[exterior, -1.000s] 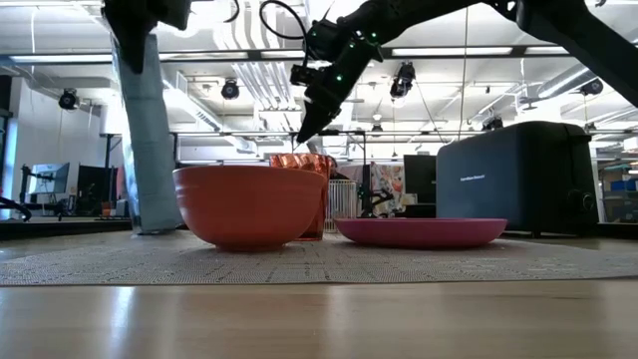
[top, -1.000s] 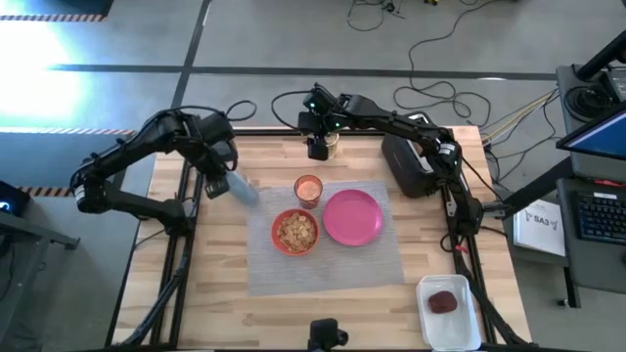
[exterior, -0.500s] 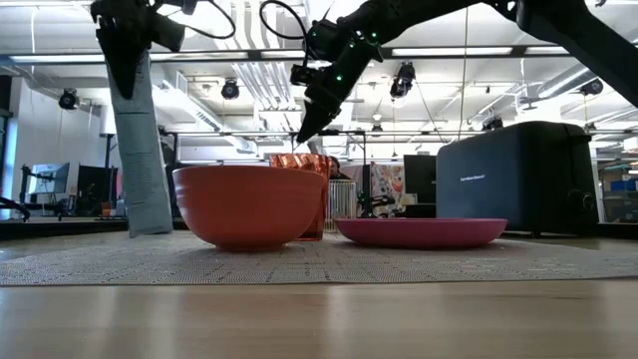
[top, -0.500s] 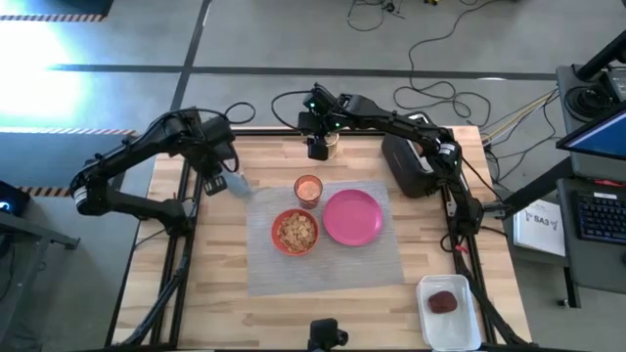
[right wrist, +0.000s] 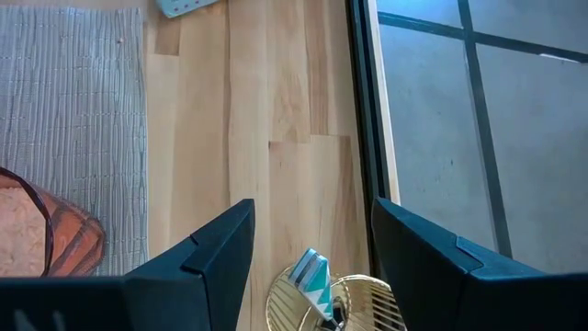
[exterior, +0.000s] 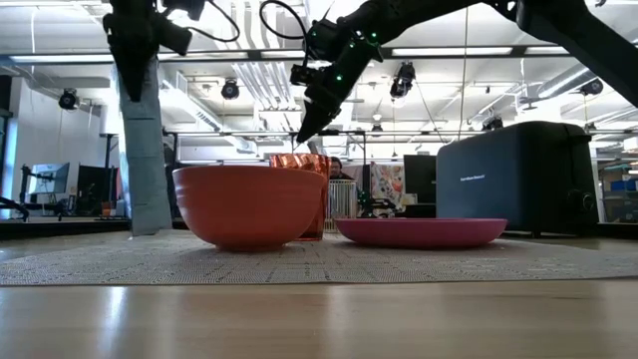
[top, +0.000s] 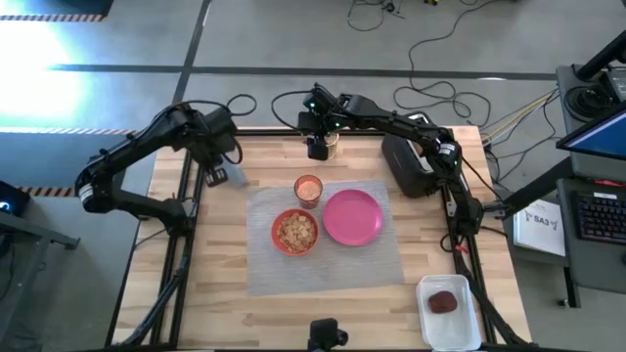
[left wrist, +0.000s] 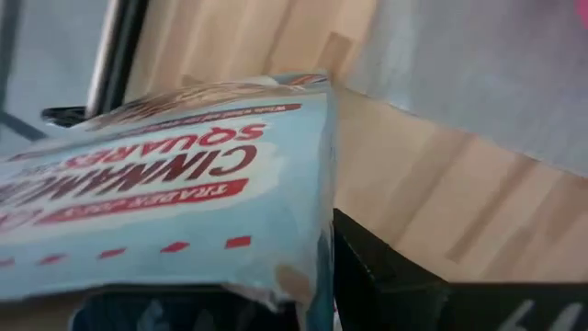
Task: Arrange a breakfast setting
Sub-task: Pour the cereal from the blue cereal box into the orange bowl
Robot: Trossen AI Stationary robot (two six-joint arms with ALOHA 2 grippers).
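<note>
At table's left edge, left end effector [top: 217, 174], clamped on cereal box [exterior: 143, 150], has swung it upright vs tilted earlier

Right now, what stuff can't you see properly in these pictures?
- Cup: low view, mostly hidden behind the bowl.
- What's in the bowl: low view, its wall hides it.
- Cereal box: left wrist view, cut off by the edges; the left gripper shut on it is only partly in sight.
- Dark red item in the white tray: high view, too small to tell.
</note>
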